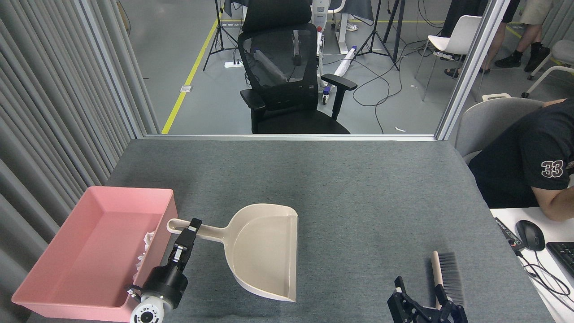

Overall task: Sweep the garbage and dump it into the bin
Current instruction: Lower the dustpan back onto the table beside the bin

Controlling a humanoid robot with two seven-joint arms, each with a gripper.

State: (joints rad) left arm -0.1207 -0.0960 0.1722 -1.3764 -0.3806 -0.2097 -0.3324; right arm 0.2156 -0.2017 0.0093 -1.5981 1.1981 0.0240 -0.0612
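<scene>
The beige dustpan (264, 251) is held above the grey table (341, 188) with nothing in it, its open edge facing right. My left gripper (193, 225) is shut on its handle, just right of the bin. The bin (67, 296) is a pink tray at the table's left edge. White crumpled garbage (146, 240) lies inside it against the right wall, partly hidden by that wall. My right gripper (421, 291) stands open at the bottom edge. A hand brush (446, 276) lies on the table, its handle close by the right finger.
A person in a black shirt (529, 166) sits at the right, beside a white desk with a mouse (530, 235) and keyboard. Grey curtains hang on the left. A black office chair (287, 72) stands beyond the table's far edge.
</scene>
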